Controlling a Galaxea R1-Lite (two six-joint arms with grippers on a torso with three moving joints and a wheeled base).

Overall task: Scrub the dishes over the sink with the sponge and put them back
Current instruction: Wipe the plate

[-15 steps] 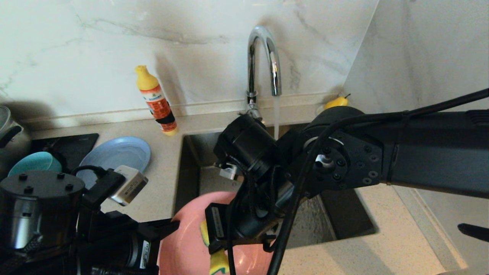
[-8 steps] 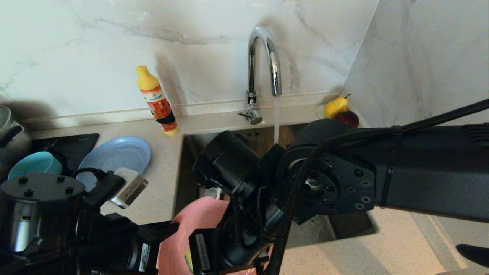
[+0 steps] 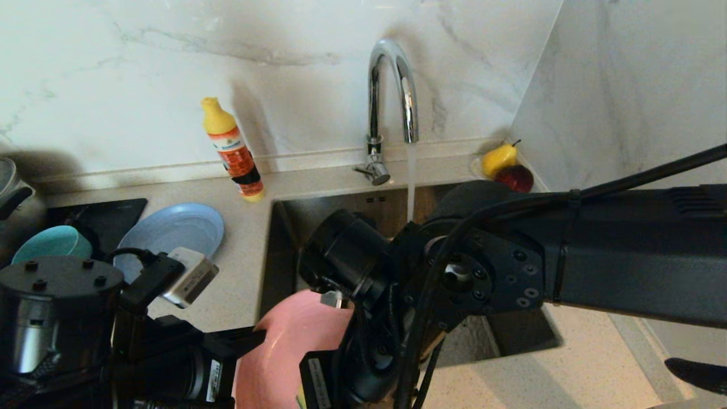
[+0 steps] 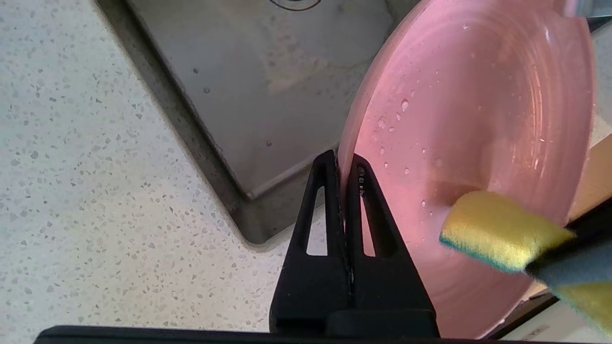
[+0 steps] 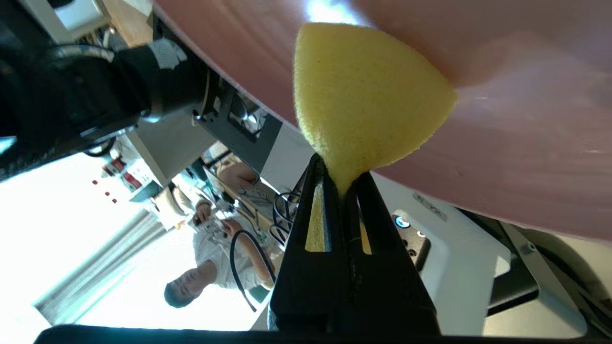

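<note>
The salmon-pink plate [image 4: 478, 95] stands tilted on edge over the front left corner of the sink [image 4: 267, 71]. My left gripper [image 4: 343, 165] is shut on its rim. My right gripper [image 5: 340, 174] is shut on the yellow sponge [image 5: 363, 91], pinching it at the middle. The sponge [image 4: 497, 229] presses against the wet face of the plate [image 5: 526, 143]. In the head view the right wrist covers most of the plate [image 3: 284, 352]. A grey-blue plate [image 3: 173, 227] and a teal bowl [image 3: 51, 241] rest on the counter at the left.
Water runs from the chrome tap [image 3: 392, 85] into the sink [image 3: 318, 210]. A yellow and orange detergent bottle [image 3: 233, 150] stands by the wall. A pear [image 3: 500, 158] and an apple [image 3: 515, 177] sit in the back right corner. A steel pot [image 3: 11, 193] is at the far left.
My right wrist has dropped lower and leftward across the pink plate, carrying the sponge down its face, and the fruit behind it now shows. The left arm and plate have stayed still.
</note>
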